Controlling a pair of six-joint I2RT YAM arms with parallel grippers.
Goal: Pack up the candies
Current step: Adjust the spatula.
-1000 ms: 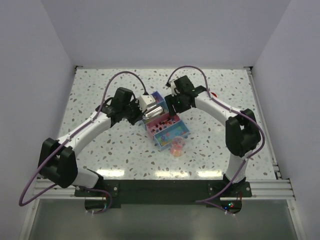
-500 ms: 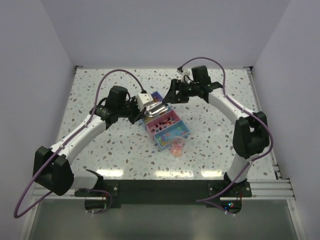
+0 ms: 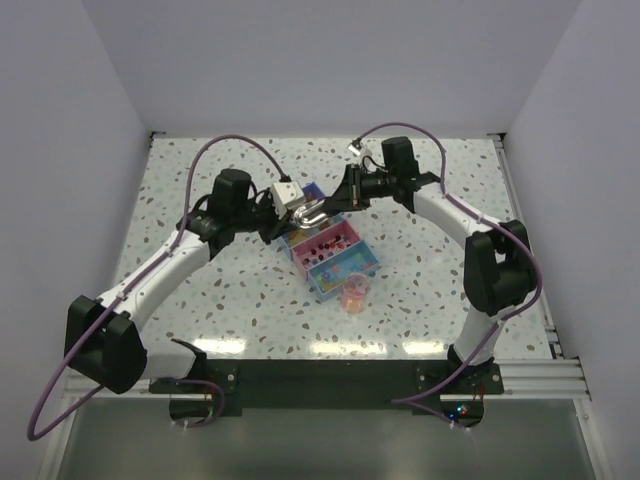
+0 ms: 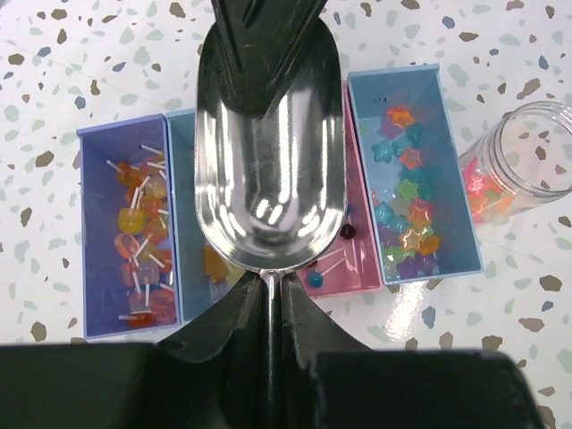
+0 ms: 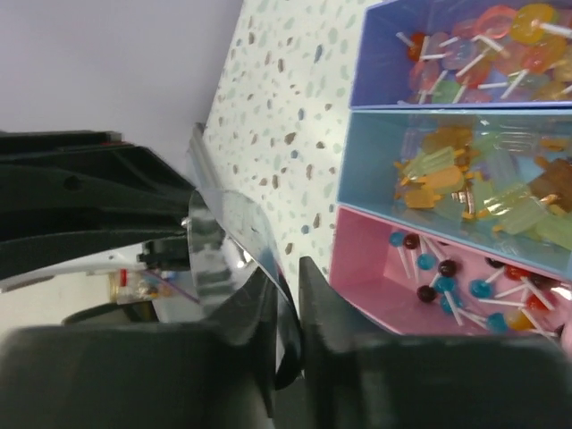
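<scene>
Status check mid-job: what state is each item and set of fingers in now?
scoop: empty, held over the trays.
left fingers: shut on the scoop's handle.
right fingers: shut on the scoop's far end.
trays: all four open, holding candies.
jar: lidless, some candies inside.
</scene>
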